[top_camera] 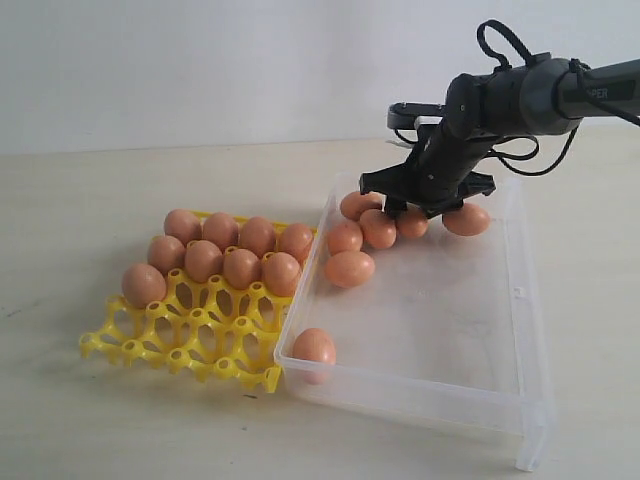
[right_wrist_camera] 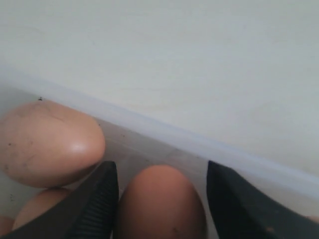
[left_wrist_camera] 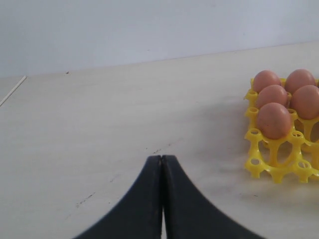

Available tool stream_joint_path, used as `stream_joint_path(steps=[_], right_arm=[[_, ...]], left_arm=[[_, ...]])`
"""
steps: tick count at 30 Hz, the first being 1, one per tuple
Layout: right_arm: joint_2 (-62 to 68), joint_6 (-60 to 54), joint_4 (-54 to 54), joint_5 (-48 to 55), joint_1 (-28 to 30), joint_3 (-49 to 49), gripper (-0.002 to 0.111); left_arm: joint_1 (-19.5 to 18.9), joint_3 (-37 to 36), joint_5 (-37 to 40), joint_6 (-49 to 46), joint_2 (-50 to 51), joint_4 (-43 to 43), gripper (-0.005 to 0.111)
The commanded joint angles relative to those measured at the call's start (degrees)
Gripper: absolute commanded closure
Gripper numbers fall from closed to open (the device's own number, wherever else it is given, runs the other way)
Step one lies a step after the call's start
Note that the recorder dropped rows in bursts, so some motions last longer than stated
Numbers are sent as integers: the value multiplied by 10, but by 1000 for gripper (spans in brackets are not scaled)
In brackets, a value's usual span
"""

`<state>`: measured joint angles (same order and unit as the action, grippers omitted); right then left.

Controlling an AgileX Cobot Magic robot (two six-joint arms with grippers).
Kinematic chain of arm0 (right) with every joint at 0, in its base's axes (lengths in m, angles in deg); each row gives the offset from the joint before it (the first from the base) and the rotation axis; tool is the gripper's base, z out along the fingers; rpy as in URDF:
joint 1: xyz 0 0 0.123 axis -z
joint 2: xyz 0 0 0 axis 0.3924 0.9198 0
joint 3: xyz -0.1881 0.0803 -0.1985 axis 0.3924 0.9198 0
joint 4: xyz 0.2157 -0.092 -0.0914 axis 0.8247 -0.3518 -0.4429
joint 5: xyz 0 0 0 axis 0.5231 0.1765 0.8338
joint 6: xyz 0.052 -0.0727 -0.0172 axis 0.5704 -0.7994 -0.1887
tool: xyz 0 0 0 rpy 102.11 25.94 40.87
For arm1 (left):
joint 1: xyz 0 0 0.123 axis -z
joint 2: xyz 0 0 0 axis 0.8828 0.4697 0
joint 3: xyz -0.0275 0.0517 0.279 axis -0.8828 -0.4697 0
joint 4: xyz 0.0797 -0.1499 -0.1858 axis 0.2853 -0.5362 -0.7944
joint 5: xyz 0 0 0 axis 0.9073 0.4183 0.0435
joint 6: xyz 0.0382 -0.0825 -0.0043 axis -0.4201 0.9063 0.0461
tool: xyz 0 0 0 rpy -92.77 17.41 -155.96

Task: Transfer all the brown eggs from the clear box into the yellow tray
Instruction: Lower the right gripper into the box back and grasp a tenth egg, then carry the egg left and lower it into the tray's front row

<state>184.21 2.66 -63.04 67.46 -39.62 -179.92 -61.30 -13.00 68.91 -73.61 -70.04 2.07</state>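
A pale wooden table (top_camera: 120, 170) holds a large, shallow clear box (top_camera: 400, 385) of transparent plastic, lying toward 4 o'clock in the exterior view. A bright yellow tray (top_camera: 180, 350) of plastic egg cups touches the box's side, toward 8 o'clock. Nine matte, oval brown eggs (top_camera: 241, 267) sit in the tray: eight fill its two far rows, and one sits in the next row at the 9 o'clock end.

Seven more eggs lie in the box. Six cluster at its 12 o'clock end. A lone egg (top_camera: 314, 347) rests in the 7 o'clock corner, against the wall.

The black right gripper (top_camera: 420, 208) reaches in from 2 o'clock, lowered onto the cluster. Its wrist view shows the jaws standing wide apart with one egg (right_wrist_camera: 159, 209) between the two ribbed fingers (right_wrist_camera: 99, 199). One finger lies right beside the egg, though contact cannot be told. A clear gap shows on the other side, so nothing is gripped. Just past this egg runs the box wall (right_wrist_camera: 199, 144). A second egg (right_wrist_camera: 47, 144) lies just outside one finger.

The left gripper (left_wrist_camera: 162, 160) appears only in its own wrist view. Its two black fingers are pressed together at the tips, holding nothing, over the table. A corner of the tray, with five eggs, is near.
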Motion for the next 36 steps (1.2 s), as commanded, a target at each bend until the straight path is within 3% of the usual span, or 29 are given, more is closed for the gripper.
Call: stream_joint_path(steps=[1,6,8,14,23,31,36], right_arm=[[10,-3,5,-9,3,-4,55],[15,-5,5,-11,3,-4,57],[15,-10,3,-20,3,-4,62],[13,-31,20,-40,3,-3,108],[-33,-40,12,-45,-2,5,108],[-127,-55,11,-86,-2,105,108],[-202,-71,11,-127,-38,180,108]], left_arm=[[-1,2,-8,2,-3,-4,107],[-1,2,-8,2,-3,-4,107],[-1,2,-8,2,-3,-4,107],[-1,2,-8,2,-3,-4,107],[-1,2,-8,2,-3,-4,107],[-1,2,-8,2,-3,-4,107],[-1,2,-8,2,-3,-4,107]])
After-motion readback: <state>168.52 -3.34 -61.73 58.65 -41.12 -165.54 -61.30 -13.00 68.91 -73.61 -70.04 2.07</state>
